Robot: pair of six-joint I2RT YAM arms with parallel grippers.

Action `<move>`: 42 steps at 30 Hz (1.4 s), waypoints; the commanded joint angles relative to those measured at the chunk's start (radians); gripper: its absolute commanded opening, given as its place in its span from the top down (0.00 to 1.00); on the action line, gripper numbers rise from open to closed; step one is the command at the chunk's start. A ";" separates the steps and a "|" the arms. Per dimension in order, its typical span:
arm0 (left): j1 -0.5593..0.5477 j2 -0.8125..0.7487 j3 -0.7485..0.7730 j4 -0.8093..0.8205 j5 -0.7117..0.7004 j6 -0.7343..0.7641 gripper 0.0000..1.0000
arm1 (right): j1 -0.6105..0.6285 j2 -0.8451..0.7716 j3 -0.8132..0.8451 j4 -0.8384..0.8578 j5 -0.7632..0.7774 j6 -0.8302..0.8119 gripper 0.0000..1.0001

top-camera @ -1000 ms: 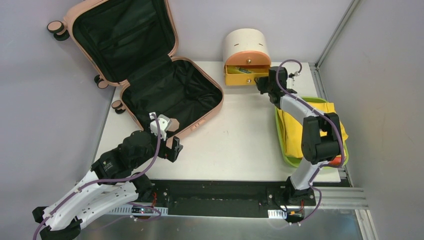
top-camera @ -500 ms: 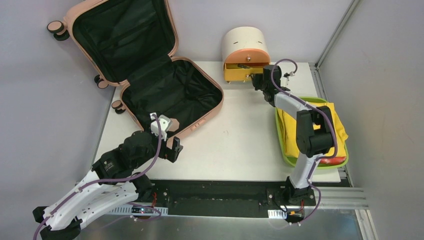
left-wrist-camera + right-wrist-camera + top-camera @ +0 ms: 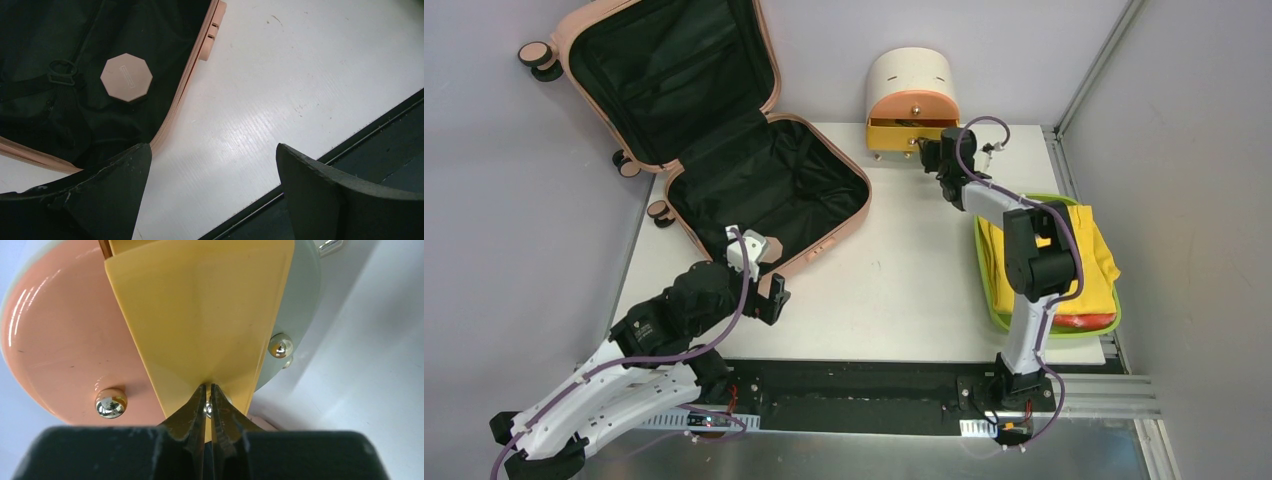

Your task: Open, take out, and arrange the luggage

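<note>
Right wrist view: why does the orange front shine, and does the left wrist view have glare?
Right wrist view: glare streaks the glossy orange drawer front and mirrors in its metal knob; left wrist view: a milder sheen crosses the white table.

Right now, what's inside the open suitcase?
The suitcase holds only black lining, a strap and a pink octagonal badge; no loose items show. Anything behind the lining is covered, and the left arm hides the near corner from above.
</note>
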 commanded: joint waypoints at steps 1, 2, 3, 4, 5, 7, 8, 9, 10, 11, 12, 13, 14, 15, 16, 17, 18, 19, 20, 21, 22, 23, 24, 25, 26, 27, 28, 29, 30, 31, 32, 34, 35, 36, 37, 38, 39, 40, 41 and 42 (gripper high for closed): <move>-0.013 0.013 -0.005 0.013 -0.022 0.004 0.01 | 0.006 0.030 0.063 0.118 0.044 0.031 0.90; -0.012 0.016 -0.005 0.013 -0.022 0.004 0.01 | 0.006 0.037 0.075 0.122 0.048 0.029 0.90; -0.013 0.018 -0.005 0.013 -0.021 0.004 0.01 | 0.007 0.044 0.086 0.123 0.050 0.024 0.90; -0.013 0.019 -0.005 0.013 -0.020 0.004 0.01 | 0.007 0.052 0.100 0.125 0.052 0.018 0.89; -0.013 0.020 -0.005 0.013 -0.021 0.004 0.01 | 0.007 0.063 0.112 0.125 0.053 0.012 0.89; -0.013 0.020 -0.006 0.013 -0.020 0.004 0.01 | 0.004 0.078 0.137 0.126 0.055 0.006 0.88; -0.013 0.019 -0.006 0.012 -0.021 0.004 0.01 | 0.003 0.084 0.148 0.127 0.055 0.001 0.87; -0.013 0.020 -0.006 0.012 -0.020 0.003 0.01 | 0.002 0.091 0.159 0.127 0.055 -0.006 0.86; -0.013 0.021 -0.006 0.012 -0.020 0.004 0.01 | 0.002 0.096 0.168 0.127 0.058 -0.011 0.85; -0.013 0.022 -0.006 0.013 -0.020 0.004 0.01 | 0.002 0.102 0.176 0.127 0.059 -0.016 0.84; -0.013 0.024 -0.006 0.013 -0.018 0.004 0.01 | 0.001 0.109 0.183 0.126 0.060 -0.023 0.84; -0.013 0.024 -0.005 0.012 -0.018 0.004 0.01 | -0.001 0.115 0.189 0.126 0.059 -0.030 0.83; -0.013 0.024 -0.005 0.013 -0.018 0.004 0.01 | -0.004 0.122 0.195 0.126 0.057 -0.035 0.82; -0.013 0.024 -0.006 0.013 -0.018 0.003 0.01 | -0.005 0.126 0.198 0.125 0.053 -0.036 0.80; -0.013 0.023 -0.007 0.013 -0.016 0.002 0.01 | -0.008 0.130 0.199 0.125 0.050 -0.036 0.79; -0.012 0.023 -0.008 0.013 -0.015 0.001 0.01 | -0.009 0.133 0.199 0.125 0.051 -0.034 0.77; -0.012 0.023 -0.008 0.013 -0.016 0.001 0.01 | -0.011 0.135 0.199 0.125 0.050 -0.037 0.76; -0.013 0.023 -0.008 0.013 -0.017 0.001 0.01 | -0.013 0.141 0.204 0.125 0.050 -0.046 0.74; -0.013 0.023 -0.008 0.013 -0.017 0.001 0.01 | -0.016 0.145 0.208 0.123 0.046 -0.051 0.73; -0.013 0.023 -0.008 0.013 -0.017 0.000 0.01 | -0.018 0.148 0.212 0.121 0.043 -0.051 0.71; -0.013 0.024 -0.008 0.013 -0.018 0.000 0.01 | -0.022 0.153 0.216 0.120 0.040 -0.053 0.69; -0.013 0.026 -0.008 0.013 -0.016 -0.001 0.01 | -0.027 0.156 0.219 0.120 0.034 -0.058 0.68; -0.012 0.027 -0.008 0.013 -0.015 -0.001 0.01 | -0.029 0.158 0.221 0.120 0.028 -0.061 0.68; -0.013 0.029 -0.008 0.013 -0.016 -0.001 0.01 | -0.032 0.160 0.221 0.121 0.019 -0.063 0.66; -0.012 0.030 -0.008 0.012 -0.016 -0.001 0.01 | -0.035 0.161 0.214 0.124 0.011 -0.064 0.65; -0.012 0.032 -0.008 0.012 -0.016 -0.001 0.01 | -0.036 0.153 0.198 0.135 0.005 -0.062 0.65; -0.013 0.032 -0.008 0.013 -0.016 -0.001 0.01 | -0.034 0.144 0.173 0.145 0.005 -0.059 0.65; -0.013 0.032 -0.008 0.012 -0.018 -0.001 0.01 | -0.034 0.132 0.144 0.175 0.004 -0.056 0.65; -0.013 0.032 -0.008 0.013 -0.018 -0.001 0.01 | -0.032 0.122 0.110 0.211 -0.003 -0.055 0.66; -0.013 0.032 -0.008 0.013 -0.020 -0.001 0.01 | -0.033 0.108 0.077 0.249 -0.011 -0.057 0.66; -0.012 0.032 -0.008 0.013 -0.021 -0.001 0.01 | -0.031 0.091 0.038 0.287 -0.012 -0.059 0.66; -0.013 0.032 -0.007 0.013 -0.020 -0.001 0.01 | -0.030 0.059 -0.035 0.340 -0.003 -0.062 0.66; -0.013 0.032 -0.006 0.013 -0.020 -0.001 0.01 | -0.029 0.045 -0.066 0.366 -0.004 -0.069 0.66; -0.013 0.032 -0.006 0.013 -0.020 -0.001 0.01 | -0.030 0.035 -0.091 0.383 -0.007 -0.085 0.66; -0.012 0.033 -0.006 0.013 -0.017 -0.001 0.01 | -0.030 0.029 -0.106 0.387 -0.013 -0.098 0.66; -0.013 0.035 -0.005 0.013 -0.014 -0.001 0.01 | -0.029 0.025 -0.119 0.389 -0.020 -0.106 0.65; -0.013 0.036 -0.005 0.012 -0.012 -0.001 0.01 | -0.028 0.027 -0.133 0.396 -0.025 -0.111 0.64; -0.012 0.038 -0.004 0.012 -0.010 -0.001 0.01 | -0.026 0.035 -0.139 0.409 -0.031 -0.110 0.63; -0.012 0.039 -0.003 0.012 -0.008 0.000 0.01 | -0.025 0.049 -0.139 0.424 -0.038 -0.107 0.62; -0.013 0.041 -0.002 0.013 -0.006 0.001 0.01 | -0.023 0.067 -0.137 0.440 -0.047 -0.100 0.61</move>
